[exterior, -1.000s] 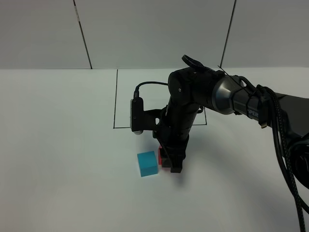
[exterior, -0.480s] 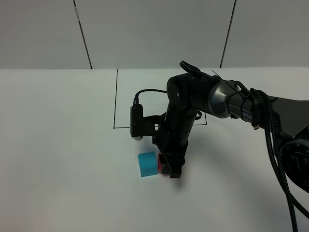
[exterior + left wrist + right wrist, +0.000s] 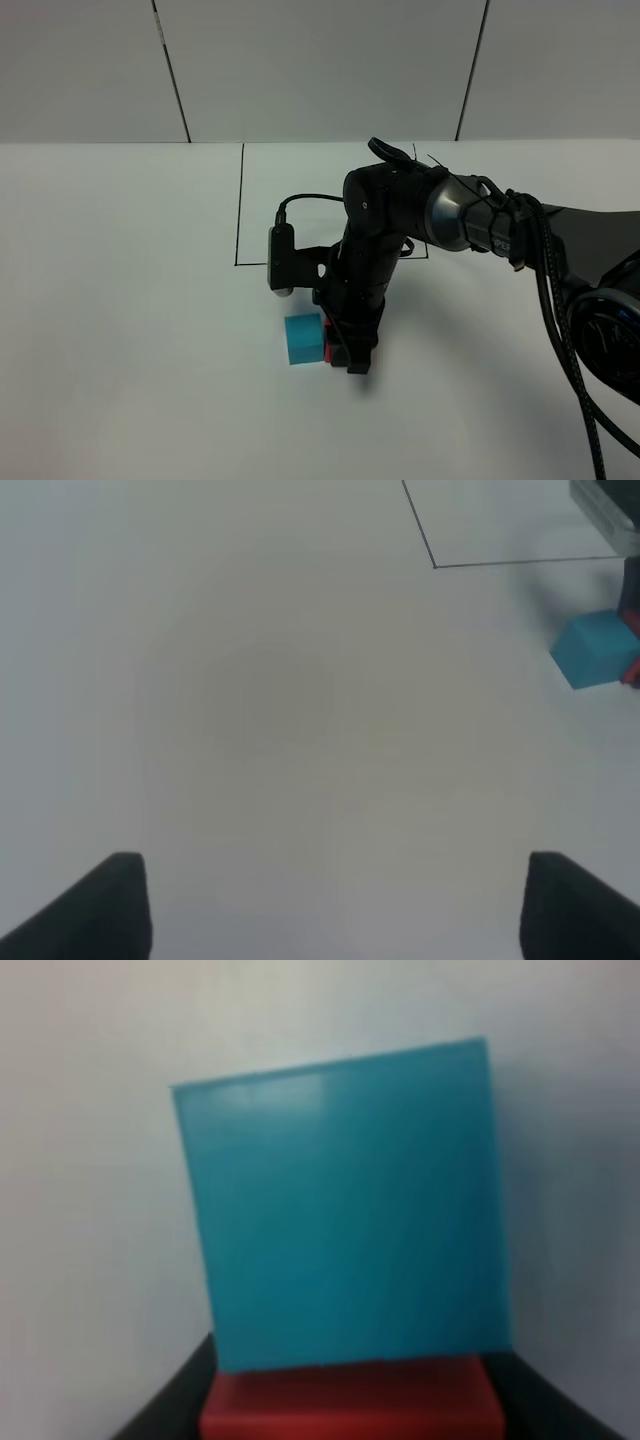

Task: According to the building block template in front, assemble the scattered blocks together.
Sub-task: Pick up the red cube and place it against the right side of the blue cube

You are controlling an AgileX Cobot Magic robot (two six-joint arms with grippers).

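Note:
The cyan-blue cube (image 3: pixel 302 340) rests on the white table. The red cube (image 3: pixel 328 348) sits against its right side, touching it. My right gripper (image 3: pixel 346 352) points down and is shut on the red cube, its dark fingers on either side. In the right wrist view the cyan cube (image 3: pixel 345 1210) fills the frame, with the red cube (image 3: pixel 350 1400) pressed against it between the fingers (image 3: pixel 165 1410). My left gripper (image 3: pixel 345 905) is open and empty over bare table, well away from the cyan cube (image 3: pixel 595 650). The red cube (image 3: pixel 632 672) barely shows at that view's edge.
A black-outlined rectangle (image 3: pixel 240 215) is drawn on the white table behind the cubes. The right arm (image 3: pixel 470 215) and its cables reach in from the right. The wrist camera housing (image 3: pixel 280 260) hangs beside the gripper.
My right gripper has moved left with the red cube, closing the gap until it touches the cyan cube. The cyan cube has barely shifted.

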